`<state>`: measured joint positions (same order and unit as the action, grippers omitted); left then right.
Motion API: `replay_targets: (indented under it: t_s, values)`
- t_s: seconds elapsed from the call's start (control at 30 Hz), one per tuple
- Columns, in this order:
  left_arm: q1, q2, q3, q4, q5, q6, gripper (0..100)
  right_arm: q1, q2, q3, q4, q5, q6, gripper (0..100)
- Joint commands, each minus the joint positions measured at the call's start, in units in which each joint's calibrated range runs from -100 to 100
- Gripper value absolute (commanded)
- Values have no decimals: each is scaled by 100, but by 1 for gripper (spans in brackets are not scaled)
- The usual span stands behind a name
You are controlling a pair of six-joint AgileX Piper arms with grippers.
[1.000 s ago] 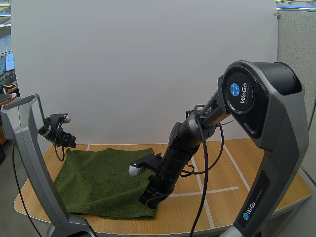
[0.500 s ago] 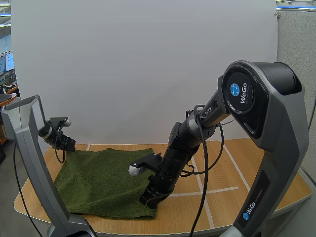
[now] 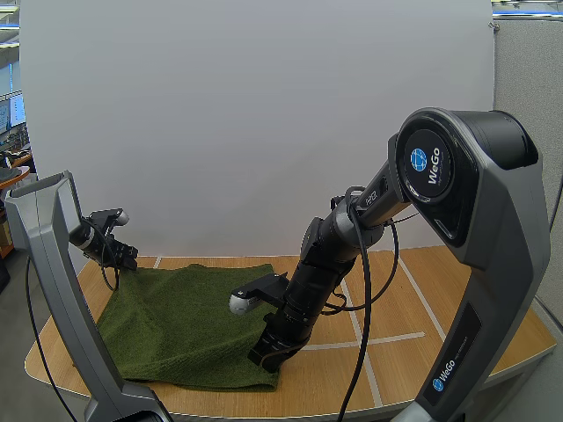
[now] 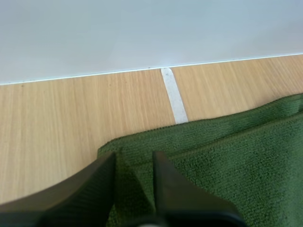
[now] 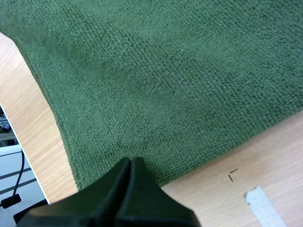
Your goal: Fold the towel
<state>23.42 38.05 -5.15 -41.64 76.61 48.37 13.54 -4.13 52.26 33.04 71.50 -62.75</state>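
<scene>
A dark green towel (image 3: pixel 185 321) lies spread flat on the wooden table (image 3: pixel 413 299). My left gripper (image 3: pixel 123 258) is low at the towel's far left corner. In the left wrist view its fingers (image 4: pixel 102 177) stand apart, open, straddling that corner of the towel (image 4: pixel 227 156), and a small ridge of cloth rises between them. My right gripper (image 3: pixel 264 352) is down at the towel's near right corner. In the right wrist view my right gripper (image 5: pixel 130 161) has its tips pressed together into one dark wedge on the towel (image 5: pixel 165 80), just inside its edge.
White tape lines (image 3: pixel 396 338) cross the tabletop to the right of the towel, and one tape line (image 4: pixel 173 101) runs from the back wall to the towel's far corner. Bare wood (image 5: pixel 222 198) lies beside the towel's near edge.
My left gripper has come down and slightly right onto the towel's far left corner. The right arm and the towel have stayed put.
</scene>
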Motion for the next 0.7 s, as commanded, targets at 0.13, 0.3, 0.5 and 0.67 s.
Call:
replay_targets:
  t_s: [0.13, 0.3, 0.5, 0.67]
  values:
    - [-27, -26, -67, -229, 99, -18, 3, 11, -16, 34, -31, 102, -21, 0]
    - [-43, -26, -282, -536, 315, 59, 0, 11, -16, 34, -31, 102, -21, 0]
    - [-79, -12, -522, -618, 474, 59, 0, 11, -16, 34, -66, 102, -21, 0]
    - [-79, 110, -522, -548, 343, 59, 0, 11, -16, 34, -77, 102, -21, 0]
